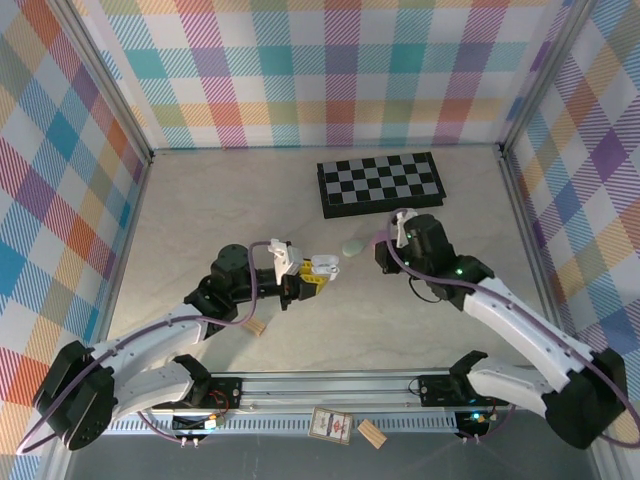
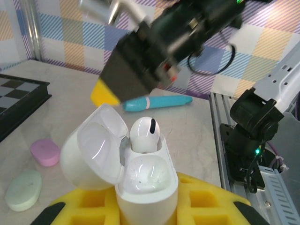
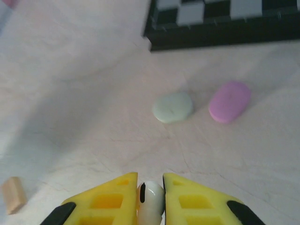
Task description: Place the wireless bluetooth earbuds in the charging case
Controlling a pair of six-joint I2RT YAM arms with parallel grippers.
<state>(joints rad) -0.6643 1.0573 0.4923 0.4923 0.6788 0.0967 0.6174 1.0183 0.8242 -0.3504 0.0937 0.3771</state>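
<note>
A white charging case (image 2: 140, 183) stands upright between my left gripper's (image 2: 147, 208) yellow fingers, which are shut on it. Its lid (image 2: 93, 145) hangs open to the left. One white earbud (image 2: 145, 133) sits in the far slot; the near slot is empty. From above, the case (image 1: 322, 267) and left gripper (image 1: 305, 280) are at table centre. My right gripper (image 3: 150, 187) is shut on a second white earbud (image 3: 151, 204), held above the tabletop. That gripper (image 1: 384, 260) hovers just right of the case.
A pale green case (image 3: 172, 107) and a purple case (image 3: 229, 101) lie on the table in front of a chessboard (image 3: 225, 26). A teal pen (image 2: 157, 101) lies behind the white case. A tan wooden block (image 1: 258, 325) rests near the left arm.
</note>
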